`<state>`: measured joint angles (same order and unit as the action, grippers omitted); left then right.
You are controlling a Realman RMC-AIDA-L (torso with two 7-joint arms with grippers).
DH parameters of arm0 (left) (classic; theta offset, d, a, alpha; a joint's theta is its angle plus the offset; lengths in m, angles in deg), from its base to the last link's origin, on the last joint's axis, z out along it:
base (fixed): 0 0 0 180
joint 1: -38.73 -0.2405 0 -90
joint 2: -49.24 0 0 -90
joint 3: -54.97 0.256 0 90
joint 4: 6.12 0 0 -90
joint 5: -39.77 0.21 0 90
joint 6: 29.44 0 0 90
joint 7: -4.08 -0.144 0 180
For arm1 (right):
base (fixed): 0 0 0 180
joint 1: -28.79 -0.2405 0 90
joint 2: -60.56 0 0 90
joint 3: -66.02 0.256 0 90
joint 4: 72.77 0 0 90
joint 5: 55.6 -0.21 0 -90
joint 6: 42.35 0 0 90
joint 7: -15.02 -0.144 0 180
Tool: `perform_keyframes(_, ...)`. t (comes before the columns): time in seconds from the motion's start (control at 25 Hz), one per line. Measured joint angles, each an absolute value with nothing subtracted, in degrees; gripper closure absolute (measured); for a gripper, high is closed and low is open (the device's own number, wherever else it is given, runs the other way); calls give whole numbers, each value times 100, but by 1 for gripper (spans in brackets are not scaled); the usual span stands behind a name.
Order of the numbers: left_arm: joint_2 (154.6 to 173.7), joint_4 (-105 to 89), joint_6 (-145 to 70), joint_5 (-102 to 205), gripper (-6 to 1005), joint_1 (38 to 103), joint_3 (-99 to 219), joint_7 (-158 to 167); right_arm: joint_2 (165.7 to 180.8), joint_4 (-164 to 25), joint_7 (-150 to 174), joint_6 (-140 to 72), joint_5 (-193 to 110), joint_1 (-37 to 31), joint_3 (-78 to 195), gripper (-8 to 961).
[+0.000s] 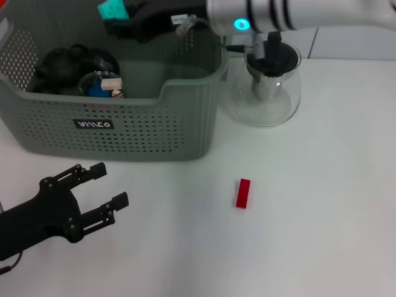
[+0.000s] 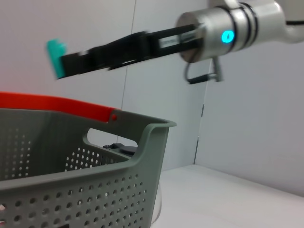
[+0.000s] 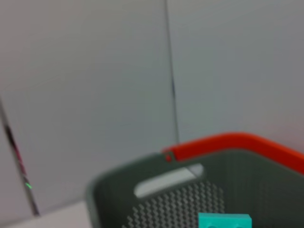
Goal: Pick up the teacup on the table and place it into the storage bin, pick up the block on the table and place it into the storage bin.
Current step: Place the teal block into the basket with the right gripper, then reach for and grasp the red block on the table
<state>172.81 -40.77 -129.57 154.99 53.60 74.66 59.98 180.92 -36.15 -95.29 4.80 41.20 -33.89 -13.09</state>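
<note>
1. Nearest the robot, the left pincer (image 1: pixel 110 185) rests low over the desk (image 1: pixel 322 204) just in front of the bin (image 1: pixel 185 124), fingers apart and holding nothing; this arm looks parked.
2. A small red block (image 1: pixel 243 193) lies flat on the desk, in front of the bin's right-hand corner and well apart from both pincers. It appears to be untouched.
3. The bin, grey and perforated with an orange handle (image 2: pixel 52 103), already holds dark objects and a clear cup (image 1: pixel 102 85) with blue and pale contents against its front wall; whether this is the task's teacup cannot be told.
4. Just right of the bin stands a glass teapot (image 1: pixel 265 83) with a dark lid, apart from the wall.
5. Farthest off, the right pincer (image 1: pixel 120 15) reaches in from the right, hovering above the bin's interior and clamped on a teal block (image 1: pixel 112 9). The right wrist view shows that piece (image 3: pixel 224 221) directly over the bin's interior.
6. The step in hand appears to be the drop of a block into the bin. The next move calls for the right pincer to lower inside the walls, clear of the handle, and release over open floor rather than onto the cup.
</note>
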Motion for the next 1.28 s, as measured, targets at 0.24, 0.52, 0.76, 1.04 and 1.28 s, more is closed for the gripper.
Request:
perform_keyframes(0.24,17288,-4074,-12961,15499,248,5369,7467,5998,18129,-4119,-9768,-38,4556,-3968,-1356,496)
perform_keyframes(0.52,17290,-4074,-12957,15499,247,5339,7466,5997,18100,-2987,-9798,276,4371,-3172,-1114,389)
perform_keyframes(0.76,17289,-4074,-12960,15499,247,5346,7440,5998,18072,-1160,-8642,1628,2758,-1156,-882,213)
perform_keyframes(1.04,17271,-4074,-12953,15499,247,5371,7404,5998,18015,-475,-7714,4255,3353,738,-21,67)
perform_keyframes(1.28,17266,-4074,-12821,15499,248,5376,7397,5998,18100,-784,-7081,4451,4217,1437,43,70)
